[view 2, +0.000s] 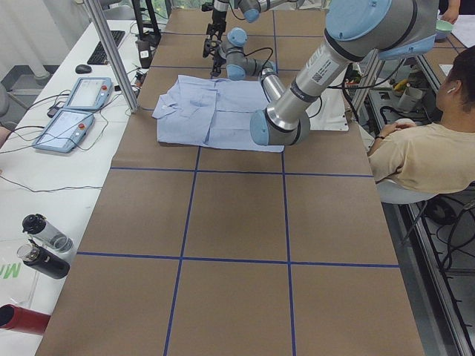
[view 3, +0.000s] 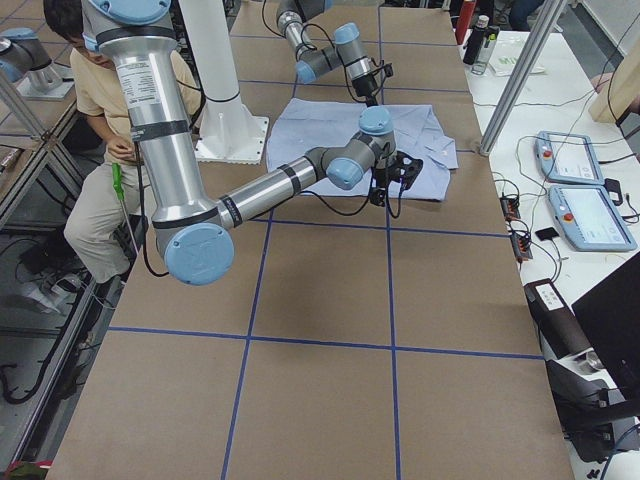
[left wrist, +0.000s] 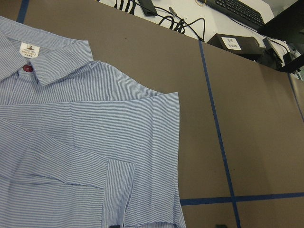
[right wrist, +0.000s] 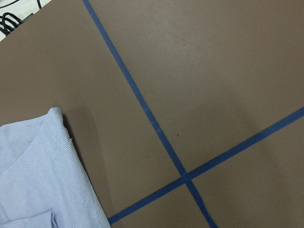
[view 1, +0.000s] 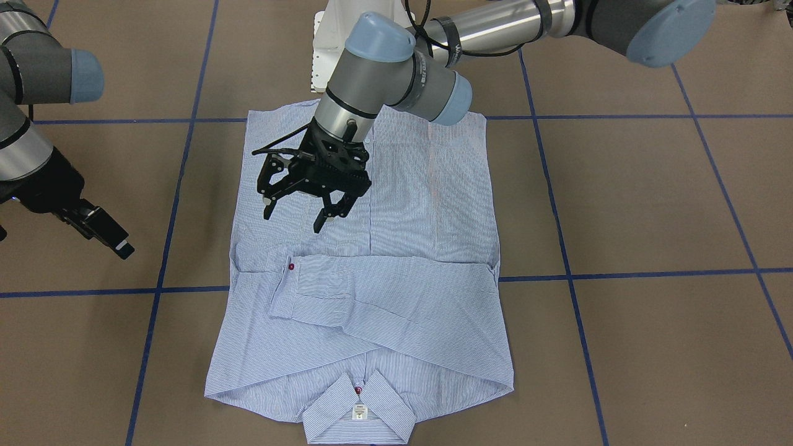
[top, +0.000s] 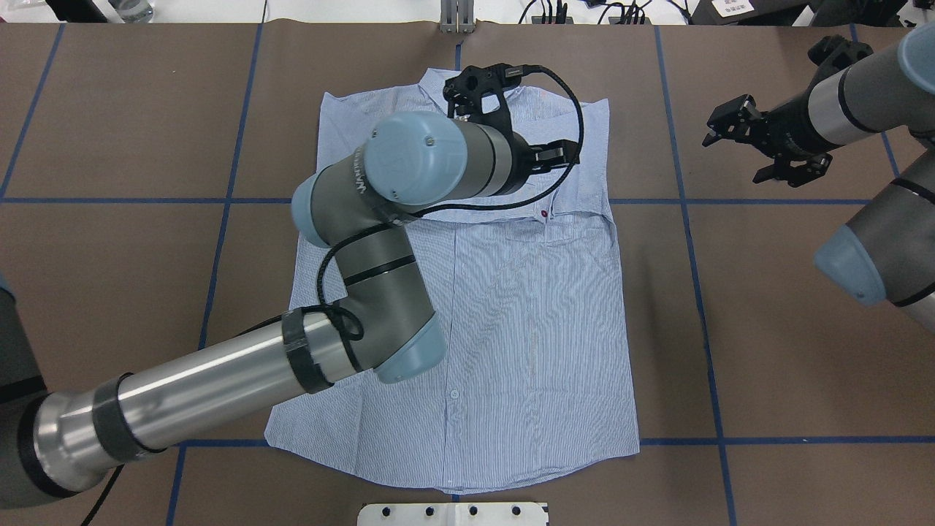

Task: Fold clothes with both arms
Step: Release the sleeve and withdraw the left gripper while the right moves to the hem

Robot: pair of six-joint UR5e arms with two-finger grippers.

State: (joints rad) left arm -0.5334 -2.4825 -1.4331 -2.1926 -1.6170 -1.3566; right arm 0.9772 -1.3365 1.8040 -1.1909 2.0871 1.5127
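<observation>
Here, shirt (view 1: 427, 198) flat on table (view 1: 650, 204), sleeves folded across chest, collar on the side away from robot, left gripper (view 1: 294, 217) above shirt, jaws spread, holding nothing, right gripper (top: 734, 157) over table, well apart from shirt, jaws spread

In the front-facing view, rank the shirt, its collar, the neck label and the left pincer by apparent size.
1. shirt
2. left pincer and collar: alike, and the pincer hangs nearer the camera, so unranked
3. neck label
</observation>
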